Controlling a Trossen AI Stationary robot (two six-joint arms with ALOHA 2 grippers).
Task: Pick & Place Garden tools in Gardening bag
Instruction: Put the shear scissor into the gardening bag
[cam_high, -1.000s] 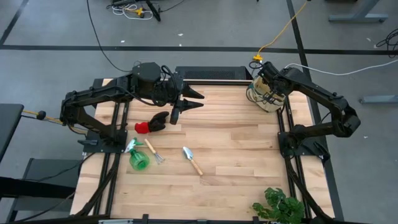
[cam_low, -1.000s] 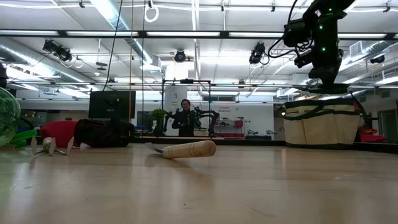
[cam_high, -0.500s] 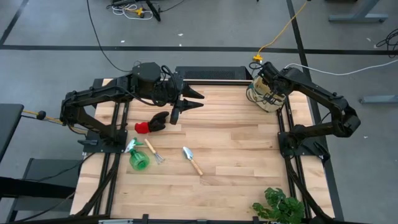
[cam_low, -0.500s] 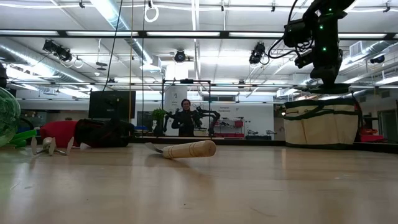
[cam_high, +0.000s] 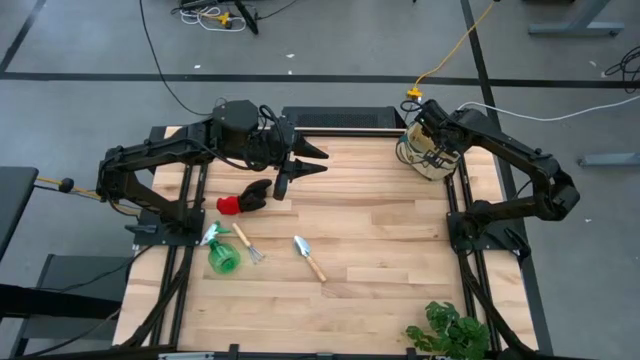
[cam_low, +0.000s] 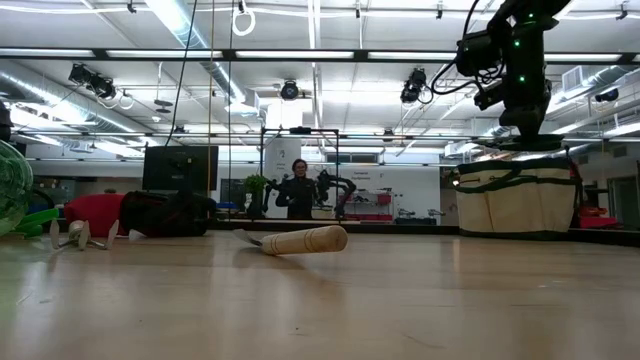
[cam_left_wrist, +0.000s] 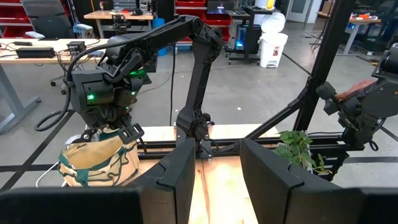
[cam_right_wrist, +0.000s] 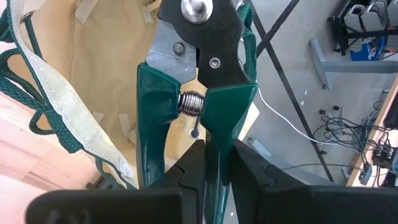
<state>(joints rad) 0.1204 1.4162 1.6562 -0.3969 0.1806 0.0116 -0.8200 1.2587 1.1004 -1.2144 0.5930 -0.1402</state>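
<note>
Pruning shears (cam_right_wrist: 198, 93) hang over the open gardening bag (cam_high: 424, 158) at the table's (cam_high: 380, 250) 1 o'clock corner, right gripper (cam_right_wrist: 214, 163) jaws clamped on their green handles; left gripper (cam_high: 312, 160), jaws parted, empty, near 11 o'clock

Bright, even light from ceiling lamps (cam_low: 290, 90). The table (cam_low: 400, 300) shows soft sheen. Near fingers (cam_right_wrist: 186, 180) look blurred.

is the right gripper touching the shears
Touching. The right wrist view shows the right gripper clamped on one green handle of the shears, over the open bag.
</note>
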